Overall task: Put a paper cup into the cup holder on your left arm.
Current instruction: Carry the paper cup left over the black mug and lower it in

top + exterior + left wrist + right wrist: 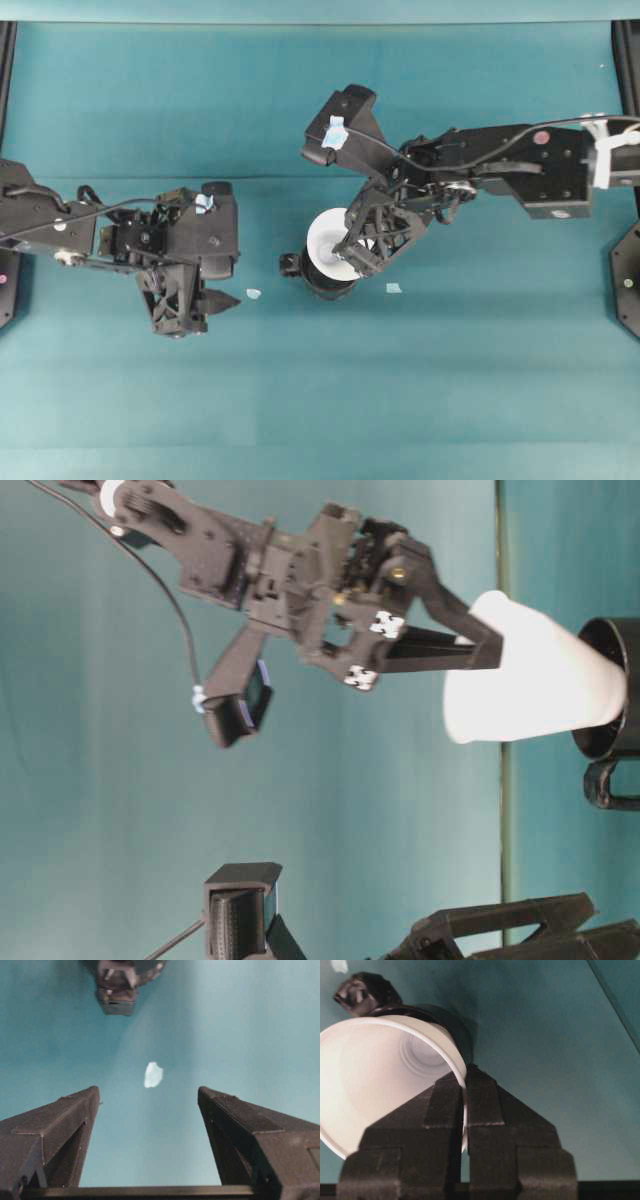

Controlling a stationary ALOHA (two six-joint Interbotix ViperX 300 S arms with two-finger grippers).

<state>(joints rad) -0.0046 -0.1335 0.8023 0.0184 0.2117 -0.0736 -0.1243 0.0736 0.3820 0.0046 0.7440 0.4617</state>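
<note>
Resting low over the teal table [120, 400] on the left of the overhead view, the black left arm's two-fingered gripper [222, 301] stands wide open with nothing between its fingers; a tiny pale paper scrap [253, 294] lies on the cloth just ahead of the tips, and its wrist view shows only that scrap and the holder's knob beyond.

Toward the middle sits the glossy black cylindrical cup holder [318, 283], knob on its left side, well apart from the left gripper. The plain white tapered paper cup [330, 245] is over it, base already entering the holder's mouth, as the table-level view shows.

To the right, the black right gripper [352, 242] is pinched shut on the paper cup's rim: one finger inside the wall, one outside, the thin wall clamped between them near the top edge, with the cup's body reaching away from the fingertips toward the holder.

The step in hand looks like seating the cup. Next would be pressing it straight down until it sits, keeping it aligned with the holder, then releasing the rim.
</note>
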